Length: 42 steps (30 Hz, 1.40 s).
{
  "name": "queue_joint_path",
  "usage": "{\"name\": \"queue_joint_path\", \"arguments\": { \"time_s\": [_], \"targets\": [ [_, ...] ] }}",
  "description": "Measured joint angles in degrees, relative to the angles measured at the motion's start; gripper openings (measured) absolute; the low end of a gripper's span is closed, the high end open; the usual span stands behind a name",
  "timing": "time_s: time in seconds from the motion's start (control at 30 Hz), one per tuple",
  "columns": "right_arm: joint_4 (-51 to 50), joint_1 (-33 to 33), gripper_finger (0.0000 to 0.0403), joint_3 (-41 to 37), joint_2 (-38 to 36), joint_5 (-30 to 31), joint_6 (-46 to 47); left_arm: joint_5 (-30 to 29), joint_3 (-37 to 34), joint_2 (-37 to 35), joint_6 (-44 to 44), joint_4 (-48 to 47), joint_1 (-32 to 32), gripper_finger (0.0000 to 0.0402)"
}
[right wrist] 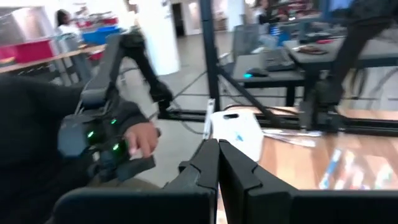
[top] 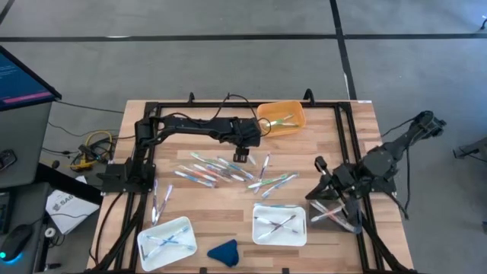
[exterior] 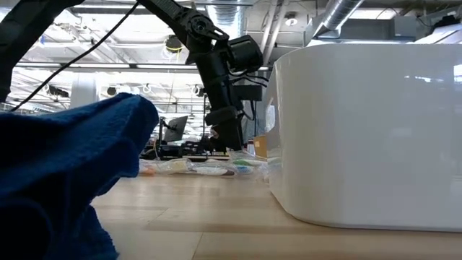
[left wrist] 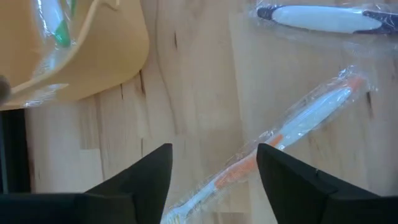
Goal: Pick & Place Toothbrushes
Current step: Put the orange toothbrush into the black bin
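Both arms are dark, almost black, built from long slim links with thicker round joints. The left arm [top: 194, 125] has a thin black cable looping above its forearm and a boxy black wrist block. The left gripper [left wrist: 214, 177] has two flat, dark grey fingers with angled tips. The right arm [top: 396, 148] looks bulkier near the wrist; the right gripper [right wrist: 219, 163] has two smooth wedge-shaped fingers.

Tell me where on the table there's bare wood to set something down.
Free: between the two white trays, above the blue cloth, and right of the yellow bin. Crowded: the toothbrush pile beneath the left gripper.
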Motion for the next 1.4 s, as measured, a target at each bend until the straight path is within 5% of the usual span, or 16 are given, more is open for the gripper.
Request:
{"name": "queue_joint_path", "arguments": {
  "time_s": [0.53,0.87,1.4],
  "targets": [
    [2.1,9.6,0.0000,0.1,5.1,15.0,9.1,3.0,-0.3,0.0,3.5,-1.0,2.1,0.0229],
    [2.6,14.0,0.0000,0.0,6.0,22.0,10.8,4.1,-6.3,0.0,7.5,4.0,3.0,0.0222],
    [3.9,14.5,0.0000,0.0,5.9,23.5,7.3,4.3,-7.5,1.0,2.1,4.9,1.0,0.0204]
  ]
}}
